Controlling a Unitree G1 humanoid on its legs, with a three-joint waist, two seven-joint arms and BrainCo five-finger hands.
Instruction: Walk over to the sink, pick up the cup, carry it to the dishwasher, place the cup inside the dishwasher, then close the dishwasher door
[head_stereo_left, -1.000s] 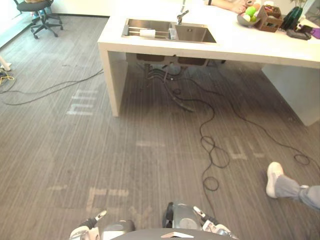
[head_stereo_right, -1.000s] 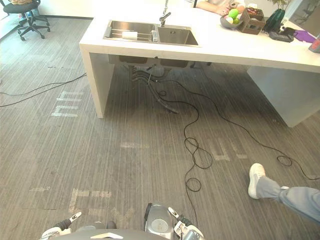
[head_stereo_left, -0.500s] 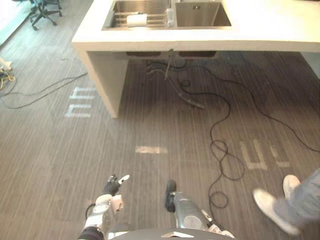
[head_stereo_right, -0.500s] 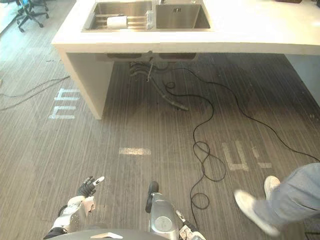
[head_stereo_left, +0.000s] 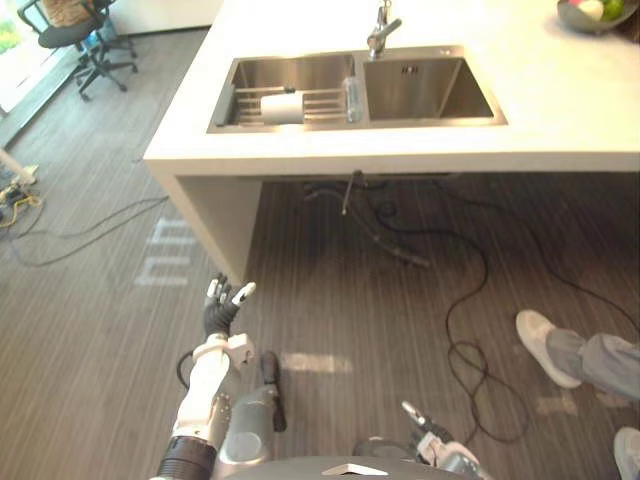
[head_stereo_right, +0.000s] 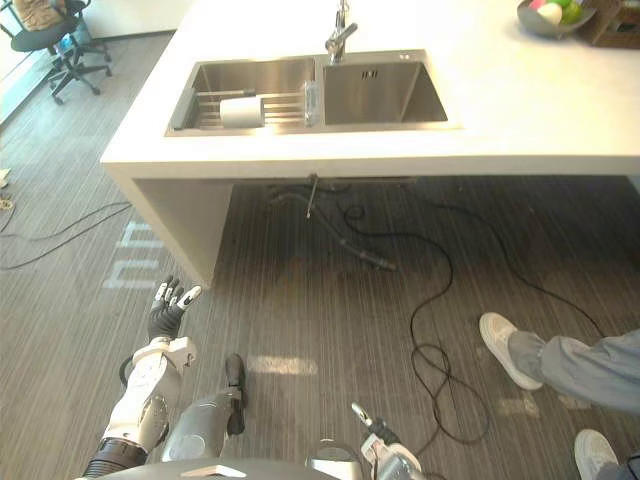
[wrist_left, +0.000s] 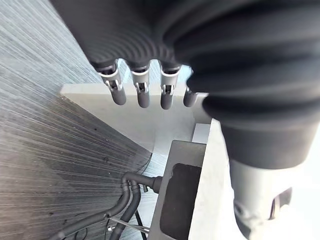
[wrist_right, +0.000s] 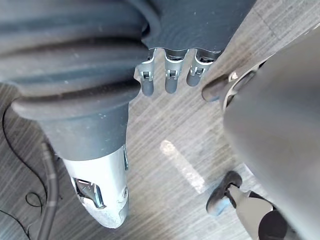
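Note:
A white cup (head_stereo_left: 283, 106) lies on its side on the wire rack in the left basin of the steel sink (head_stereo_left: 430, 90), which is set into the white counter (head_stereo_left: 560, 110) ahead of me. A clear glass (head_stereo_left: 350, 97) lies on the rack against the divider by the faucet (head_stereo_left: 378, 30). My left hand (head_stereo_left: 222, 307) is raised low in front of me, well short of the counter, open with fingers spread and holding nothing. Its straight fingers (wrist_left: 142, 95) show against the floor by the counter's side panel. My right hand (head_stereo_left: 432, 441) hangs low at my side over the floor, fingers (wrist_right: 170, 80) relaxed and empty.
A person's legs and white shoes (head_stereo_left: 545, 346) stand on the floor at right. Black cables (head_stereo_left: 470, 330) loop across the floor under and before the counter. The counter's side panel (head_stereo_left: 215, 215) reaches the floor at left. An office chair (head_stereo_left: 70, 30) is far left, a fruit bowl (head_stereo_left: 595, 12) far right.
The camera has moved closer to the sink, which now shows more fully. My left hand has swung forward and up. The person's feet have shifted.

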